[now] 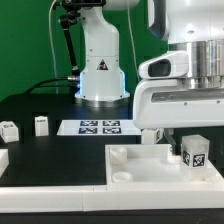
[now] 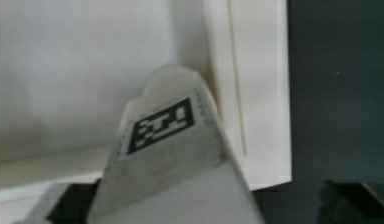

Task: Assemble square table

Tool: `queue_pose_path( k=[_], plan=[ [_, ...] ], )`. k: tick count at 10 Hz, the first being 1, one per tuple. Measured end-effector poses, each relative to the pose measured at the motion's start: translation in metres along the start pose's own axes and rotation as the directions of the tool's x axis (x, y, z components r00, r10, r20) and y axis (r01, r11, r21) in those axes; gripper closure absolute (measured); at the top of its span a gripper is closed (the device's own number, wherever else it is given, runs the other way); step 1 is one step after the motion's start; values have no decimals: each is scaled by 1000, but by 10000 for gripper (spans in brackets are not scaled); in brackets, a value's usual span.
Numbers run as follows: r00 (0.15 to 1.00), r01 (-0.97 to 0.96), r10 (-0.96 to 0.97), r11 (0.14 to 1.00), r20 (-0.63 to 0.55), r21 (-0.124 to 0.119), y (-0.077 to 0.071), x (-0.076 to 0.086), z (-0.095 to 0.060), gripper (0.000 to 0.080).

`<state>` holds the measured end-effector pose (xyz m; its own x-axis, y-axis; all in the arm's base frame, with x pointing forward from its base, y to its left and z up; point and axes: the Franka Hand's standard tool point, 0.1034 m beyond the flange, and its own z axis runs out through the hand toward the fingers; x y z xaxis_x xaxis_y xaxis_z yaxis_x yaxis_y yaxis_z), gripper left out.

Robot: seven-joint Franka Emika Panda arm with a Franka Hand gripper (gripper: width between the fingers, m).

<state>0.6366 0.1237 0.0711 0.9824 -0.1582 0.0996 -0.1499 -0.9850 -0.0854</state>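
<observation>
The square table's white slab (image 1: 140, 172) lies at the front with its rimmed hollow face up. One white tagged leg (image 1: 193, 152) stands on the slab near the corner at the exterior view's right. My gripper (image 1: 185, 140) hangs right over this leg. In the wrist view the leg (image 2: 171, 150) fills the space between the two dark fingers (image 2: 61, 205), with a clear gap on the right side only, so the gripper (image 2: 210, 205) is open around it. The slab's rim (image 2: 224, 80) runs beside the leg. Two more small legs (image 1: 10, 130) (image 1: 41, 125) stand on the black table at the exterior view's left.
The marker board (image 1: 98, 127) lies flat behind the slab, in front of the robot base (image 1: 100, 75). A white bar (image 1: 60, 196) runs along the front edge. Another white piece (image 1: 3, 158) shows at the exterior view's left edge.
</observation>
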Motion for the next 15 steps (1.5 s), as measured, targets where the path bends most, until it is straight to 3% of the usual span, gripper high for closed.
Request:
queue_pose_path(
  k=[1,2,5,7,8,11,13,15],
  plan=[
    [999,-40,40,999,0,1,0,0,0,325],
    [994,-112,112,994,-3,-3,4,2,0,500],
    [940,-341,341,940,-6,-5,7,3,0,500],
    [847,-532,532,847,-2,-1,13,4,2,500],
    [749,-663,663,749,9,-2,15,4,2,500],
    [270,-962,959,272,86,-14,21,-1,3,500],
    [82,-996,991,86,106,-30,23,-3,4,500],
    [-22,-999,994,-17,105,-47,23,-5,5,500]
  ],
)
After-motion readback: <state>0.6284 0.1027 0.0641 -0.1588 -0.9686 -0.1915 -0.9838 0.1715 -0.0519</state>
